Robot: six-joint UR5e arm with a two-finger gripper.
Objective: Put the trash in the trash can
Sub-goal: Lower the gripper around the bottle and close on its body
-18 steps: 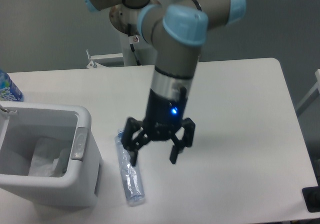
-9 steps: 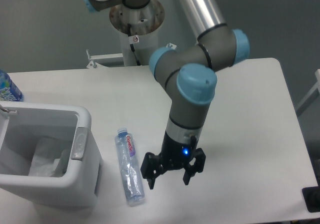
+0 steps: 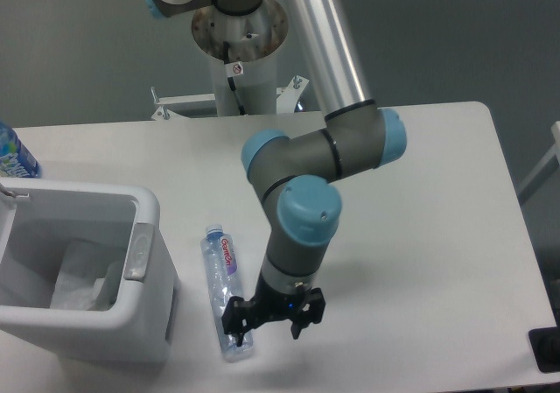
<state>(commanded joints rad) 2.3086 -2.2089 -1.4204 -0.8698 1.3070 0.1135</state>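
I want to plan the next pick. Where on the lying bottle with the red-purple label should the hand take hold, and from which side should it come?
Probably the mid-body of the bottle, coming from above with the fingers across its narrow width. It lies flat on the table, cap end toward the far side, so only the long sides are free. The trash can stands close on one side, leaving less room there. The hand is open near its lower end.

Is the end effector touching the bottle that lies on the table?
Cannot tell. In the camera view the end effector is open and one finger overlaps the bottle's lower end, but neither contact nor gap shows plainly.
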